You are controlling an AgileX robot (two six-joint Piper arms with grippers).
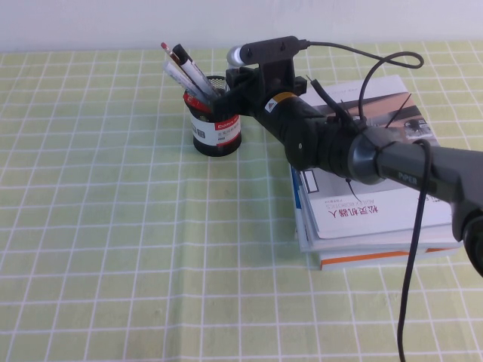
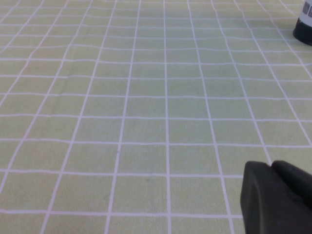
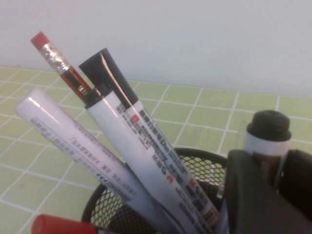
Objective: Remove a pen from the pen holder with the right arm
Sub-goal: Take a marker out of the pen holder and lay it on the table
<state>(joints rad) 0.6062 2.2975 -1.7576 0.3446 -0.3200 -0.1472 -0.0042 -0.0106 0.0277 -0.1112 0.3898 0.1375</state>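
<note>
1. The right gripper [image 3: 271,168] is at the rim of the pen holder [image 1: 216,130], which stands on the checked cloth [image 2: 146,97] toward the far side of the table. Its fingers [image 3: 246,195] sit either side of the black-capped pen [image 3: 267,127] and look pressed on the barrel just under the cap. A grip this high may slip, or pull the cap off and leave the pen in the holder
2. Three white markers [image 3: 141,146] and a pencil [image 3: 54,54] lean close beside it, so a slanted lift could drag or snag them
3. The holder looks light, and any sideways pull could tip it or lift it with the pen
4. The right arm reaches over a stack of books [image 1: 370,211], and a low retreat could knock it
5. The left gripper [image 2: 278,200] hangs low over bare cloth, well apart and no likely hazard; whether it is open or closed cannot be told
</note>
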